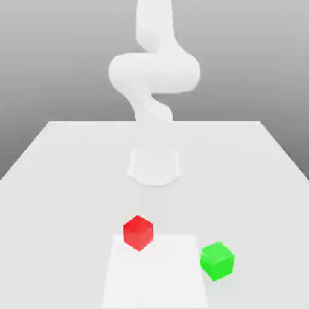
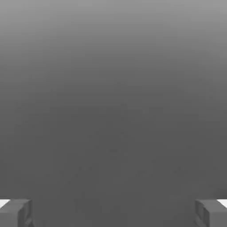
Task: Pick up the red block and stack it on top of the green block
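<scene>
On the table [image 1: 72, 157], near the exterior view's front edge: red block [image 1: 138, 232] resting apart from green block [image 1: 216, 260]. Gripper [image 2: 113, 213] spread wide, empty. Best centred above red, then lowered straight.

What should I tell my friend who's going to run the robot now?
Gripper: open, holding nothing; its fingertips stand wide apart in the hand view.
Red block: on the table, in front of the arm's base, resting on a lighter square patch.
Green block: also on the table, to the exterior view's right of the red block and apart from it, at the patch's edge.
Done: nothing yet; neither block is picked up.
Left: grab the red block, lift it, set it on top of the green block.
</scene>
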